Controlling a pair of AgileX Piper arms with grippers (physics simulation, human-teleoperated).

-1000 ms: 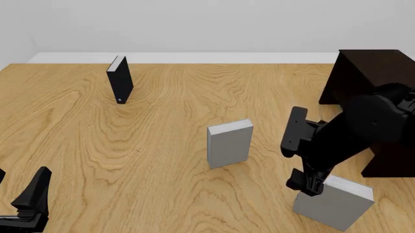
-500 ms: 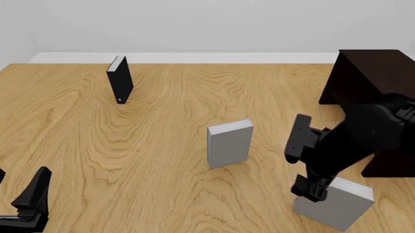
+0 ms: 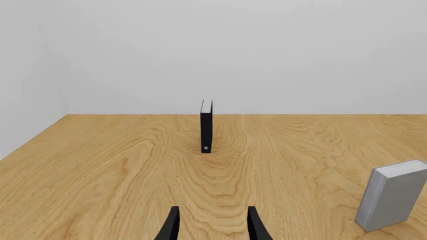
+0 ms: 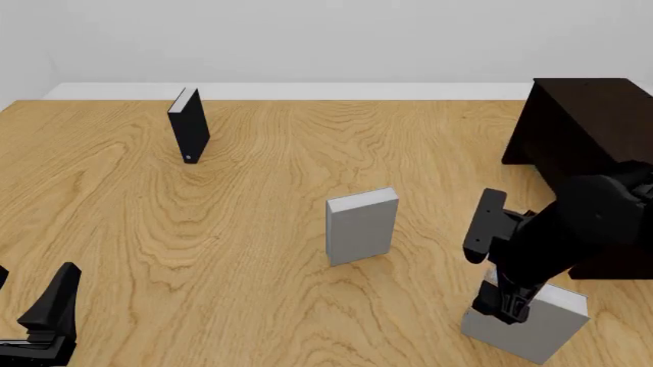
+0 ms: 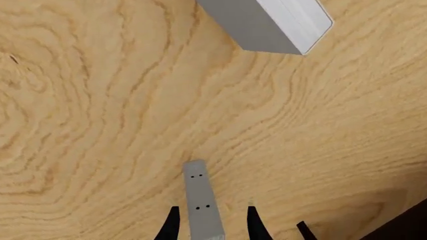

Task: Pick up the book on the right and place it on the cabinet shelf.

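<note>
The mid-grey book (image 4: pixel 531 327) stands upright at the front right of the table. My right gripper (image 4: pixel 507 308) points down over its top left part. In the right wrist view the book's narrow top edge (image 5: pixel 200 200) runs between the two spread fingers (image 5: pixel 172 227); the gripper (image 5: pixel 212 229) is open, with a gap on the right side. The dark cabinet (image 4: pixel 586 138) stands at the right, just behind the arm; its inner shelf cannot be made out. My left gripper (image 4: pixel 46 321) is open and empty at the front left, and it also shows in the left wrist view (image 3: pixel 212 227).
A paler grey book (image 4: pixel 360 225) stands upright mid-table, also seen in the left wrist view (image 3: pixel 393 199) and right wrist view (image 5: pixel 267 22). A thin black book (image 4: pixel 189 124) stands at the far left. The cabinet's corner (image 5: pixel 400 230) lies close to the right gripper.
My right arm has swung right and down, bringing its gripper lower over the right book's top. The books and the left arm have not moved.
</note>
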